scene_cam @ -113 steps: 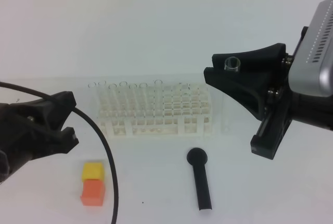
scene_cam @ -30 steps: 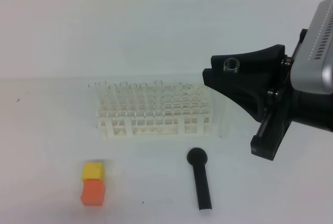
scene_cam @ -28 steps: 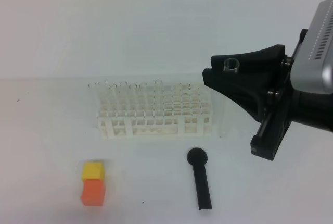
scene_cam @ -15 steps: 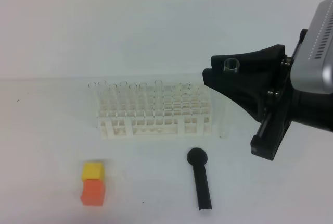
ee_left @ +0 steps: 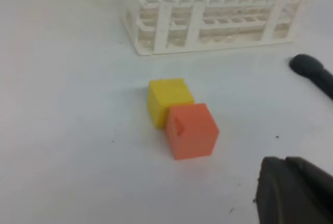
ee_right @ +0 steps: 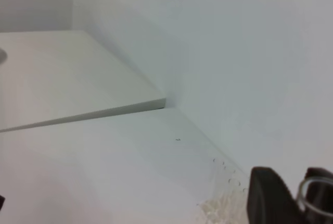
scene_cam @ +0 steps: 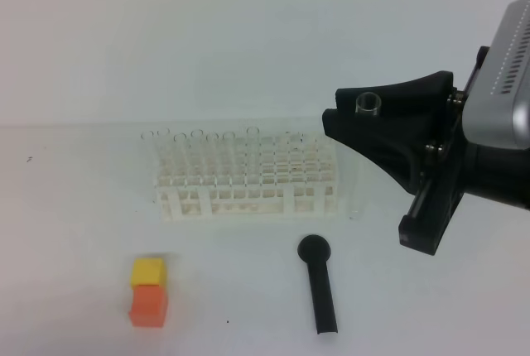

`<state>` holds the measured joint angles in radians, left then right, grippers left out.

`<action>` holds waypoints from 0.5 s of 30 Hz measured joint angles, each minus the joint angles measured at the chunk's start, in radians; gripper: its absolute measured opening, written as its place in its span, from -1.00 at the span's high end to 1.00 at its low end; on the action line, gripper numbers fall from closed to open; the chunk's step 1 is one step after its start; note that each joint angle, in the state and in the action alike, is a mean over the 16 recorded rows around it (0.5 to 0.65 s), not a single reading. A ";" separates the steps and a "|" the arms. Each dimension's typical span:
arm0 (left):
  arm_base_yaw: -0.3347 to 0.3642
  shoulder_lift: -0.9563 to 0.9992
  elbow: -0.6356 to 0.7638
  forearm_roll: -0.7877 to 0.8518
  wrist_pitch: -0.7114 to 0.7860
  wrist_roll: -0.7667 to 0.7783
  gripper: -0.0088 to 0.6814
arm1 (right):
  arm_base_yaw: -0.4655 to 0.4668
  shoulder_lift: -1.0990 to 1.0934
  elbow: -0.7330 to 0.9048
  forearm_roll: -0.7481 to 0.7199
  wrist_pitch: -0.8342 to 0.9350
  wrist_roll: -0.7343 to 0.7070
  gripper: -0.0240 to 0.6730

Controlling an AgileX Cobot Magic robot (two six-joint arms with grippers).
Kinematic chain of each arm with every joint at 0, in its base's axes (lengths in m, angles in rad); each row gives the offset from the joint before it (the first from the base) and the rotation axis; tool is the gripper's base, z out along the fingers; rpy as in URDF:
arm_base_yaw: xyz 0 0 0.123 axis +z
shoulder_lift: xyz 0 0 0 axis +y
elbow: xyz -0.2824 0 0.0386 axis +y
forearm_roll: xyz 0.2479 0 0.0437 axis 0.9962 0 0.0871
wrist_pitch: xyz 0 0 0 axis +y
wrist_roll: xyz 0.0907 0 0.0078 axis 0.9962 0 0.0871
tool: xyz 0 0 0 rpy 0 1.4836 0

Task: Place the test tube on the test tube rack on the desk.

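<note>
Right gripper (scene_cam: 368,112): jaws narrowly parted, clamping test tube (scene_cam: 358,165), axis vertical.
Test tube rack (scene_cam: 248,175): just left of tube, below its rim.
Left gripper (ee_left: 294,190): closed, empty, farther off.

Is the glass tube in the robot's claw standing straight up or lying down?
Standing up. The test tube hangs upright in the right gripper, its round open rim on top, beside the test tube rack, not in it.
</note>
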<state>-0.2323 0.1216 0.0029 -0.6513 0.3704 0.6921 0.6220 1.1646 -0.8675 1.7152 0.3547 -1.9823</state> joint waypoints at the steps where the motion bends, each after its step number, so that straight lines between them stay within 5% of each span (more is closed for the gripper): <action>1: 0.004 -0.006 0.000 0.046 -0.016 -0.032 0.98 | 0.000 0.000 0.000 0.000 0.000 0.000 0.59; 15: 0.073 -0.089 0.000 0.590 -0.046 -0.129 0.98 | 0.000 0.000 0.000 0.000 0.000 0.000 0.59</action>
<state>-0.1588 0.0327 0.0029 -0.0617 0.3241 0.5630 0.6220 1.1646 -0.8675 1.7152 0.3547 -1.9823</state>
